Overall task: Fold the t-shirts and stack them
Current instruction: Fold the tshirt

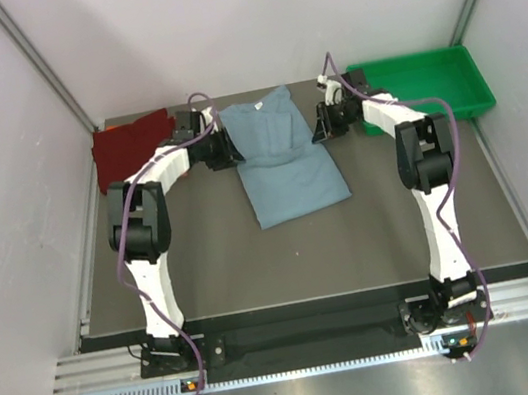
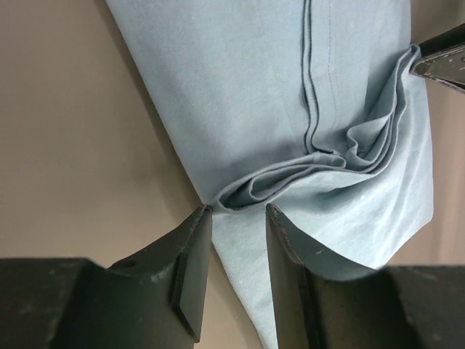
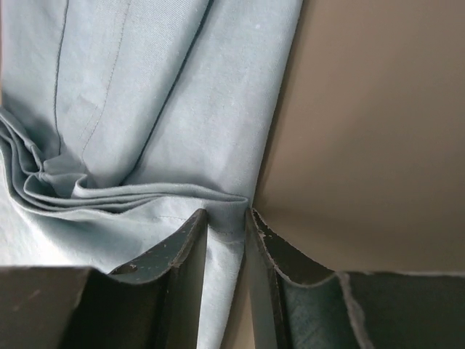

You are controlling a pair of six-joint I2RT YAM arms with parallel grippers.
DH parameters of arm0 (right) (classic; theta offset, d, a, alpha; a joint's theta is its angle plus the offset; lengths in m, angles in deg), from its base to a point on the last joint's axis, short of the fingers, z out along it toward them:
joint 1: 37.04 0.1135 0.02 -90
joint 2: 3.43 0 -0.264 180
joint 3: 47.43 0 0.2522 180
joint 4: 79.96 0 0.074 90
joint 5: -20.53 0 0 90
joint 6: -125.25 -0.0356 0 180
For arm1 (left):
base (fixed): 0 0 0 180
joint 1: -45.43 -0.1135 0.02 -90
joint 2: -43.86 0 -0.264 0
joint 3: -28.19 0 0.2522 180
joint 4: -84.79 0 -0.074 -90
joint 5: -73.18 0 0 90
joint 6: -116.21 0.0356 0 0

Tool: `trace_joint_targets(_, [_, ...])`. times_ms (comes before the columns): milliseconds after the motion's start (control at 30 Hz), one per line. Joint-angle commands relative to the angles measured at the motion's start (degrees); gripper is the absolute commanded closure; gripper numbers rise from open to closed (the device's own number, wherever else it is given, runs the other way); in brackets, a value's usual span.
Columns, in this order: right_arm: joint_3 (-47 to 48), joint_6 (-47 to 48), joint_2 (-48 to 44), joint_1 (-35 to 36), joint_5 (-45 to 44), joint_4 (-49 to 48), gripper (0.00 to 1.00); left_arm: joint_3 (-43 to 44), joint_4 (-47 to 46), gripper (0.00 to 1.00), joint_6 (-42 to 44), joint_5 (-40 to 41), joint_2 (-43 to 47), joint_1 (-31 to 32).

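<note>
At the far left corner lies the dark red t-shirt (image 1: 131, 149), folded and put aside, probably to wait there as the base of the stack. Just beside it to the right, the left gripper (image 1: 220, 149) is at the left edge of the grey-blue t-shirt (image 1: 283, 159). In the left wrist view its jaws stand only a little apart, with the edge of the cloth in the gap. I cannot tell if they really press it.

The shirt lies near the middle of the table (image 1: 353, 243), collar to the far side, and it looks already narrowed into a long strip. A bunched ridge of cloth (image 2: 320, 163) crosses it from one gripper to the other. I judge that both arms take the two edges at the same height in order to make a cross fold evenly.

The right gripper (image 1: 321, 127) is at the right edge. In its wrist view the jaws are still part open around the hem (image 3: 227, 218), which fills the gap between them.

More to the right stands the green tray (image 1: 474, 91), apart from the shirt. No orange shirt is visible.

The table is dull grey-brown and flat. White walls (image 1: 1, 201) close the space on the sides and the back, and an aluminium rail (image 1: 318, 335) carries the arm bases.
</note>
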Motion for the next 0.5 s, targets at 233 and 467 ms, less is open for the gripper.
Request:
trace_joint_targets(233, [3.2,1.0,1.1,-0.3,2.5,-2.3,0.77,2.8,-0.5,0.61,3.2,-2.5,-1.6,-0.1])
trace_joint_targets(467, [2.7,-0.8,0.2,-0.8,-0.3,-3.1,1.00,3.0,-0.9,1.00,1.9,-1.9,-1.5,-0.1])
